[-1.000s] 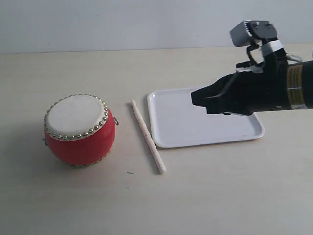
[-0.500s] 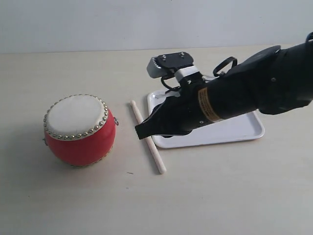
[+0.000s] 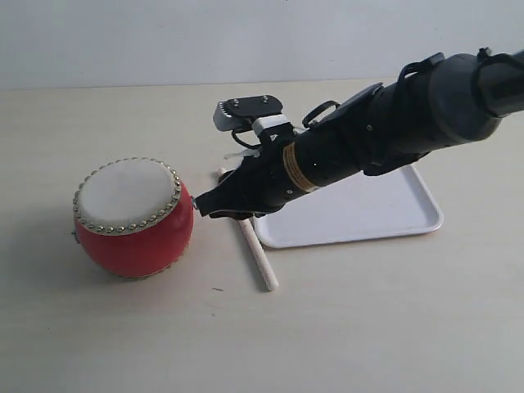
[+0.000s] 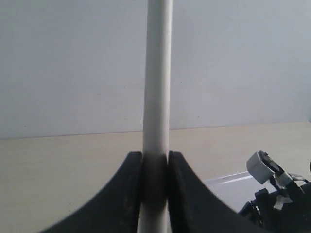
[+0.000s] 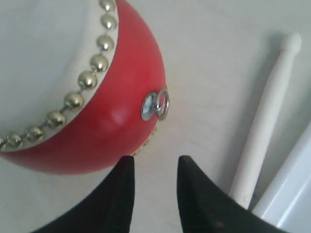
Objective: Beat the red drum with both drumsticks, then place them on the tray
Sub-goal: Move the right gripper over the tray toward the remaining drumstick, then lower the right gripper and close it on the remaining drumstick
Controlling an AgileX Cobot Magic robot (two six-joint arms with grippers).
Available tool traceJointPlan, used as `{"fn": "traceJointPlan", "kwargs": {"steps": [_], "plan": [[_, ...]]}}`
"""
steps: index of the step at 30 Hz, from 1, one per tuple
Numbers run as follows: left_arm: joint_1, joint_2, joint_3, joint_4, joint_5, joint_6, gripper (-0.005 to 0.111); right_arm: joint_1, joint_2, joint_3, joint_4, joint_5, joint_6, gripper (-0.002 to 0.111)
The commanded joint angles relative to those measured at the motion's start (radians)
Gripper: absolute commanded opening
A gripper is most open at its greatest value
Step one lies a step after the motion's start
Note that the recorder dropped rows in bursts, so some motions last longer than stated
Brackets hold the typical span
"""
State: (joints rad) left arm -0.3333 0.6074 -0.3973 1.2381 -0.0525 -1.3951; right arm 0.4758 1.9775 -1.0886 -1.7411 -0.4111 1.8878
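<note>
Right wrist view shows our right gripper (image 5: 154,165) empty, its jaws narrowly parted, low beside the red drum (image 5: 116,111). The loose drumstick (image 5: 265,126) lies outside them, between drum and tray (image 5: 294,196). We judge the pickup needs a shift toward the tray, a wider spread, and a straddle of the shaft mid-length. Our left gripper (image 4: 155,162) clamps the second drumstick (image 4: 159,73) upright. The tray holds nothing we can see, though the arm (image 3: 393,131) hides part.
</note>
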Motion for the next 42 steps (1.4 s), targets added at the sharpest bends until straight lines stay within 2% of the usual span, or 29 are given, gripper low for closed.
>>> {"fn": "traceJointPlan", "kwargs": {"steps": [1, 7, 23, 30, 42], "plan": [[0.001, -0.005, 0.002, 0.005, -0.004, 0.005, 0.001, 0.002, 0.045, -0.049, -0.003, 0.028, 0.0, 0.031], [0.001, -0.005, 0.002, 0.005, -0.006, 0.007, 0.001, 0.002, 0.09, -0.075, -0.003, 0.108, -0.002, 0.031], [0.001, -0.005, 0.002, 0.005, -0.009, 0.007, 0.001, 0.002, 0.107, -0.071, -0.003, 0.136, -0.002, 0.03], [0.001, -0.005, 0.002, 0.005, -0.009, 0.007, 0.001, 0.002, 0.085, 0.022, -0.003, 0.134, -0.002, 0.029], [0.001, -0.005, 0.002, 0.005, -0.011, 0.007, 0.001, 0.002, -0.079, 0.122, -0.003, 0.091, -0.003, 0.029]]}}
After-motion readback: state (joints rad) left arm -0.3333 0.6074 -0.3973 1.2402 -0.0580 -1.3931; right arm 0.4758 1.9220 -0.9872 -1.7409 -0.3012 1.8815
